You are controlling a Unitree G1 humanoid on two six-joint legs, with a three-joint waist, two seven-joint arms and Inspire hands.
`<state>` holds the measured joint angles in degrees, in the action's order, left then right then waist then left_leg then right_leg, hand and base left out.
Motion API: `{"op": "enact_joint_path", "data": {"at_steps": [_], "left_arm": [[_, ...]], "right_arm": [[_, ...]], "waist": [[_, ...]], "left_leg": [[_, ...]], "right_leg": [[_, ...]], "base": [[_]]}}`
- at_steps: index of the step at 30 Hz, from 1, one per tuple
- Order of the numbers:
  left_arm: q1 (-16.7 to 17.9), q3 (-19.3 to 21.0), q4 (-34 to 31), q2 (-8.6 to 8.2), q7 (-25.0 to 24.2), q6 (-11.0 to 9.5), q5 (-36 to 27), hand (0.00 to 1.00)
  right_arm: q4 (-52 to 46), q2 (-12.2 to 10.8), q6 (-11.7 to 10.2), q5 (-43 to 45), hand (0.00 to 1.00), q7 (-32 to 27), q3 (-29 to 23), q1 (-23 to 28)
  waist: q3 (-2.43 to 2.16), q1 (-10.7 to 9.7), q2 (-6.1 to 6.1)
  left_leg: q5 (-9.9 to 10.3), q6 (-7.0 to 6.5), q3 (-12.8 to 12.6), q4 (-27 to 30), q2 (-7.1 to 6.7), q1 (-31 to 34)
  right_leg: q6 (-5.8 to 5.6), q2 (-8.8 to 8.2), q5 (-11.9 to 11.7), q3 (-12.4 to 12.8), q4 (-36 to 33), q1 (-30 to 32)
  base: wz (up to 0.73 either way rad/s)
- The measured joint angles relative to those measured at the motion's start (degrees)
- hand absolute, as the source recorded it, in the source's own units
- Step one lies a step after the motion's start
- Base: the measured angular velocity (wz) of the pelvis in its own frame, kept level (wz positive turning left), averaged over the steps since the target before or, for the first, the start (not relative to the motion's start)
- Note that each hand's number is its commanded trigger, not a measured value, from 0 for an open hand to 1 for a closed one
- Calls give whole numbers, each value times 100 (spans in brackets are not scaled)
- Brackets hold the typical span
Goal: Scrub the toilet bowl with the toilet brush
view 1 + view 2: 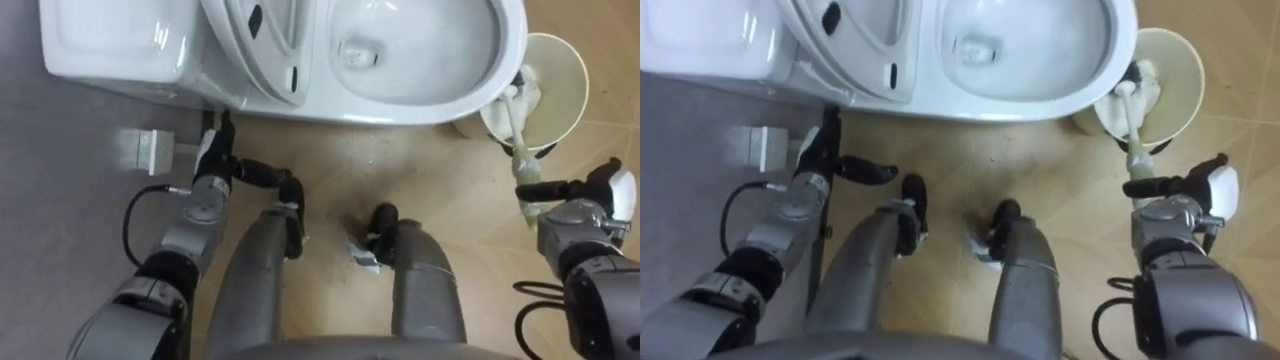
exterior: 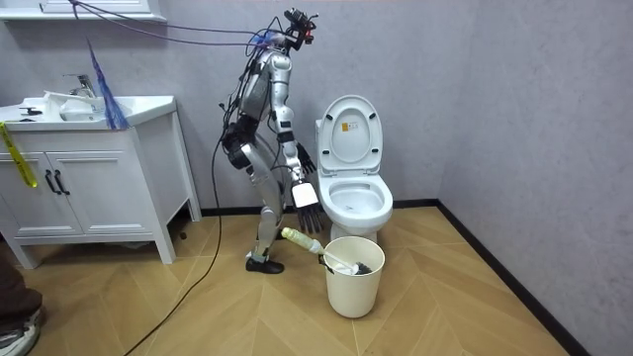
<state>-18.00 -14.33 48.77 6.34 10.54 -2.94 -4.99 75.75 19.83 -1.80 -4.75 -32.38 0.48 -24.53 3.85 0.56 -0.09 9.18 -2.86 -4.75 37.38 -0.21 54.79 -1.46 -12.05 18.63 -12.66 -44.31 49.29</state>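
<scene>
On the wood-patterned floor of a grey-walled bathroom, the robot stood side-on to the toilet, its feet just short of the pedestal. At the room view's left, a white vanity cabinet with a basin top stood well apart from the robot. The toilet was white, with its lid raised upright against the wall. Seen from the head camera, the tank lay to the robot's left and the open bowl to its right. A cream round bin stood just beside the front of the bowl, on the robot's right side. The toilet brush slanted out of this bin: its dark brush head rested inside, against the wall nearest the toilet, while the pale handle ran back toward the robot. The right hand was open above the handle near its free end, dark fingers not closed across it. The left hand was released and held nothing, its fingers straight and pointing toward the base of the toilet below the tank. A small pale rectangular block was on the wall just left of that hand.
</scene>
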Motion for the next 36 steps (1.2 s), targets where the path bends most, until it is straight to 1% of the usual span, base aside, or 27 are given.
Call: {"op": "enact_joint_path", "data": {"at_steps": [2, 4, 5, 7, 8, 10, 12, 16, 18, 22, 25, 28, 29, 30, 31, 32, 36], "left_arm": [[-7, 0, -174, 42, 14, -10, 1, 0], [-25, -58, -354, 97, 21, -12, 1, 0], [-18, -98, -404, 120, 23, -15, 0, 0], [22, -247, -573, 227, 29, -15, -78, 0], [29, -267, -623, 245, 32, -14, -111, 0], [63, -287, -865, 255, 32, -19, -111, 0], [92, -289, -949, 262, 31, -18, -110, 0], [123, -286, -1082, 263, 28, -18, -109, 0], [146, -303, -1118, 261, 27, -18, -114, 0], [191, -515, -1221, 291, 11, -19, -112, 0], [227, -611, -1219, 298, 3, -19, -109, 0], [306, -634, -1218, 325, 2, -18, -111, 0], [306, -634, -1218, 333, 2, -17, -110, 0], [301, -630, -1222, 344, 5, -17, -106, 0], [303, -635, -1223, 345, 7, -16, -106, 0], [305, -640, -1223, 344, 7, -16, -106, 0], [270, -642, -1231, 347, 10, -16, -106, 0]], "right_arm": [[-13, 34, -5, 0, 0, -3, 64, -57], [-8, 99, -6, -55, 0, -8, 148, -100], [-10, 124, -6, -86, 0, -8, 189, -122], [-39, 200, -13, -273, 0, -7, 361, -151], [-41, 223, -16, -300, 0, -7, 393, -153], [-41, 326, -32, -371, 0, -6, 395, -146], [-52, 371, -38, -451, 0, -5, 421, -141], [-72, 406, -62, -663, 0, 7, 451, -161], [-76, 439, -67, -770, 0, 9, 505, -174], [-70, 469, -85, -1062, 0, 103, 636, -197], [-28, 469, -83, -1142, 0, 153, 685, -197], [13, 469, -82, -1201, 0, 257, 737, -141], [11, 469, -82, -1242, 11, 264, 738, -134], [11, 471, -82, -1324, 51, 283, 738, -133], [12, 486, -83, -1391, 77, 325, 748, -130], [13, 494, -82, -1434, 100, 345, 761, -130], [24, 500, -72, -1669, 100, 564, 892, -99]], "waist": [[0, 31, 3], [-1, 131, 8], [1, 155, 12], [-5, 189, 33], [-6, 205, 38], [-9, 281, 60], [-18, 289, 88], [-19, 287, 103], [-23, 290, 118], [-27, 298, 185], [-24, 299, 237], [-22, 302, 260], [-23, 302, 264], [-25, 299, 269], [-25, 295, 269], [-25, 293, 269], [-26, 288, 275]], "left_leg": [[35, 2, -5, 236, 42, 258], [92, 20, -3, 537, 62, 542], [112, 25, -3, 599, 64, 600], [148, 45, -17, 840, 62, 806], [149, 49, -23, 885, 61, 865], [151, 68, -23, 1061, 51, 1090], [158, 86, -6, 1183, 42, 1236], [207, 120, 7, 1481, 46, 1519], [243, 130, 18, 1613, 48, 1666], [285, 119, 26, 1824, 58, 1848], [291, 108, 6, 1869, 41, 1896], [332, 97, 2, 1953, 37, 1913], [338, 98, 5, 1966, 39, 1922], [349, 91, 2, 1996, 47, 1951], [359, 80, -14, 2023, 46, 1981], [363, 74, -23, 2035, 46, 1996], [372, 58, -56, 2039, 47, 2012]], "right_leg": [[36, -18, 84, 23, -257, 264], [89, -35, 210, 71, -589, 565], [95, -40, 247, 93, -682, 627], [138, -95, 361, 150, -1029, 881], [152, -105, 381, 161, -1096, 950], [226, -168, 445, 158, -1362, 1208], [264, -203, 495, 151, -1520, 1353], [355, -284, 602, 152, -1847, 1636], [369, -292, 643, 157, -2000, 1772], [373, -312, 716, 169, -2214, 1932], [395, -376, 739, 175, -2282, 1987], [382, -388, 781, 180, -2364, 1995], [381, -389, 785, 176, -2371, 1998], [382, -394, 794, 170, -2392, 2018], [375, -408, 801, 182, -2424, 2057], [373, -417, 807, 189, -2441, 2077], [370, -474, 833, 185, -2469, 2097]], "base": [[2], [0], [3], [6], [5], [8], [11], [6], [2], [3], [0], [0], [0], [0], [0], [0], [4]]}}
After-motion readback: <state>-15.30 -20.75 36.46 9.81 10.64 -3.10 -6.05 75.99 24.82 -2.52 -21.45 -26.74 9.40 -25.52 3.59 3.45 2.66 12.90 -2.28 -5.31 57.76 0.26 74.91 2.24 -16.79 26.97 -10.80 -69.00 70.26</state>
